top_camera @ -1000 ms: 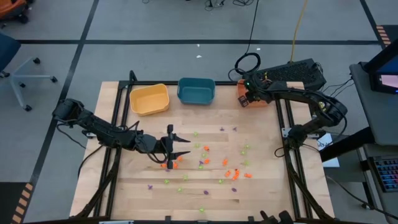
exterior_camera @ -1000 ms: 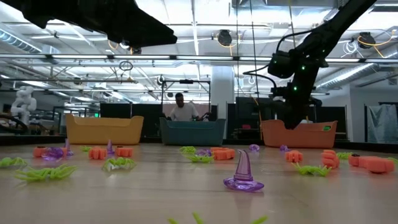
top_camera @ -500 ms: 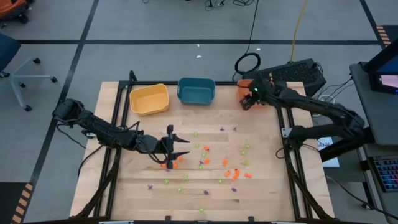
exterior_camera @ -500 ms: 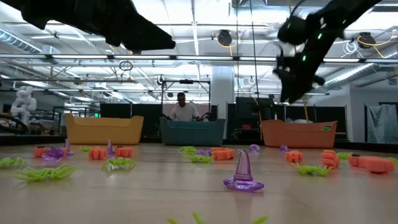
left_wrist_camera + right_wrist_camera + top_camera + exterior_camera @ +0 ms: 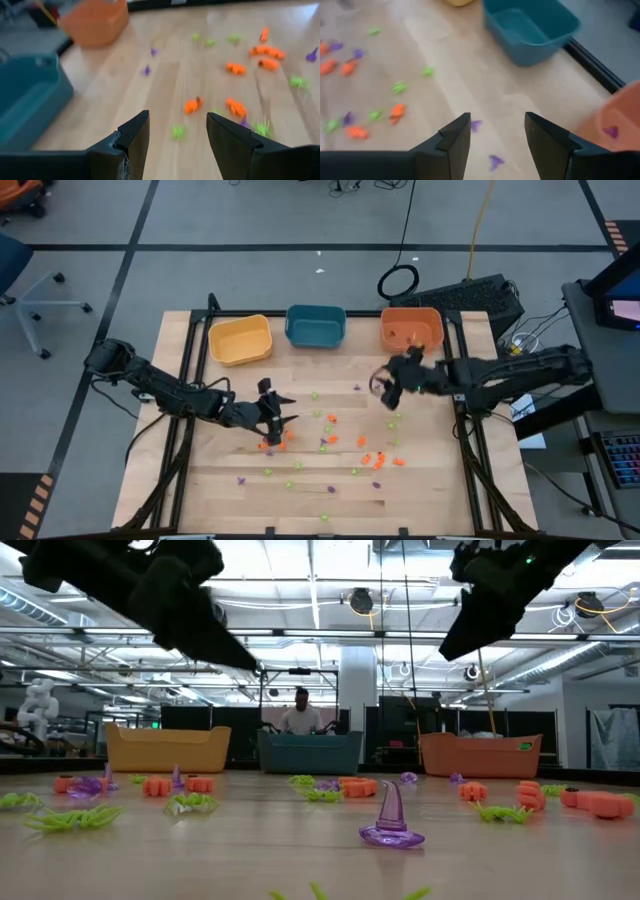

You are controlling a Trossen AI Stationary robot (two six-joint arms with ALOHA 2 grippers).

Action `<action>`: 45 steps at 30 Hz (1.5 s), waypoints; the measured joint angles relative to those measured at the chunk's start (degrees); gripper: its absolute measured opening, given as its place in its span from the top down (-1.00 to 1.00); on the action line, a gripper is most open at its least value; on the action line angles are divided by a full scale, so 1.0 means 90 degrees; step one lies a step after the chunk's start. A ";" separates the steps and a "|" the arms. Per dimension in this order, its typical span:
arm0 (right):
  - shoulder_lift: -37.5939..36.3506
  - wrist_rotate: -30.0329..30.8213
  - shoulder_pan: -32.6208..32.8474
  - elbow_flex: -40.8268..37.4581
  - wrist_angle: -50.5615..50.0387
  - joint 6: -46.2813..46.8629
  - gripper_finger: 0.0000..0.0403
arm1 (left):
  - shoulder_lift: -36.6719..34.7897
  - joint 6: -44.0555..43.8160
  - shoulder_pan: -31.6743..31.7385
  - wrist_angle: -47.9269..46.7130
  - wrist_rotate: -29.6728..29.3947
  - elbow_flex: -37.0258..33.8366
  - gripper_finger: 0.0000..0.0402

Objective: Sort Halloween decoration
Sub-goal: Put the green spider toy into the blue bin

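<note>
The Halloween decoration, tiny orange (image 5: 375,461), light-green (image 5: 395,420) and purple (image 5: 325,442) trinkets, lies scattered over the wooden table (image 5: 220,470). A purple hat-shaped one (image 5: 390,818) stands upright near the low camera. My left gripper (image 5: 283,412) hovers open above the orange trinkets (image 5: 272,442) at the left of the scatter, fingers (image 5: 135,135) apart with nothing between them. My right gripper (image 5: 382,388) hangs open in the air, nearer than the orange bin (image 5: 411,328), with two purple trinkets (image 5: 476,125) on the table below it.
Three bins stand in a row at the table's far edge: yellow (image 5: 240,338), teal (image 5: 316,325) and orange, the last with a purple trinket (image 5: 611,131) inside. A person (image 5: 300,718) sits behind the table. A black frame rail (image 5: 465,450) runs along the table's right side.
My right gripper has swung from over the orange bin toward the table's near edge and a little leftward, rising as it went, and now hangs over the table right of centre. My left gripper has tipped downward and turned a little above the orange trinkets.
</note>
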 joint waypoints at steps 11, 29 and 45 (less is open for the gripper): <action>0.1435 0.0155 0.2109 -0.0002 0.1294 -0.0114 0.15 | 0.0000 -0.0635 -0.0397 -0.2010 0.0130 0.0002 0.04; 0.3221 0.0138 0.2759 0.0000 0.3521 -0.1120 0.15 | 0.0000 -0.1843 -0.0813 -0.4166 0.0174 0.0002 0.04; 0.3224 0.0135 0.2759 0.0000 0.3537 -0.0953 0.15 | 0.0565 -0.1579 -0.0848 -0.4455 0.0096 0.0000 0.54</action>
